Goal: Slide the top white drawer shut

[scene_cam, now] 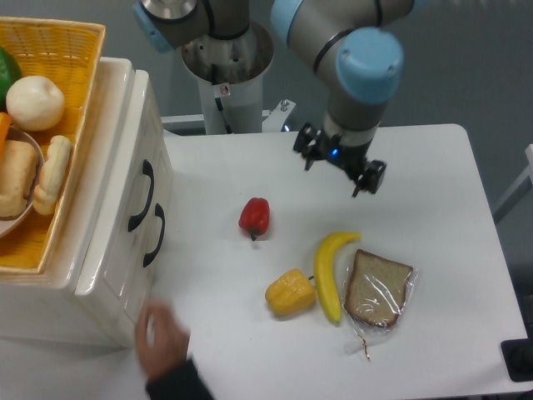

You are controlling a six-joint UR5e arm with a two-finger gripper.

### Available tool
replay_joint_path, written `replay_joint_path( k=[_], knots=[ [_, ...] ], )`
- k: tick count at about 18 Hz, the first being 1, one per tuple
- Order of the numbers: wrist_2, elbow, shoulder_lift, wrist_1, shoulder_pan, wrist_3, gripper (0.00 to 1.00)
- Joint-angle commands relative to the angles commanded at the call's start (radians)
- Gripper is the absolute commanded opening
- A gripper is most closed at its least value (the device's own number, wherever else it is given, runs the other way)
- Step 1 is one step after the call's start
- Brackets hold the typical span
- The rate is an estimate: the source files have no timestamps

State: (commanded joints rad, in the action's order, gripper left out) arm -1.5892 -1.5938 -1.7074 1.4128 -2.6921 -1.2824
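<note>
Top white drawer point(133, 179), at the table's left edge under a wicker basket point(50, 50), is judged rigid, glossy and light; its flat front beside the black handle point(140, 196) is best pushed. Gripper point(340, 160) jaws are spread, empty.

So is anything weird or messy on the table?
Nothing is spilled or broken. The one odd thing is a person's hand, blurry, at the bottom edge right by the white cabinet. The gripper hangs far from it, over the table.
</note>
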Motion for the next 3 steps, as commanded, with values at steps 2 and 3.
replay_joint_path(
  k=[2, 3],
  knots=[
    [0.002, -0.003, 0.009, -0.002, -0.015, -0.032, 1.0],
    [0.003, -0.005, 0.012, 0.0, -0.018, -0.046, 1.0]
  ],
)
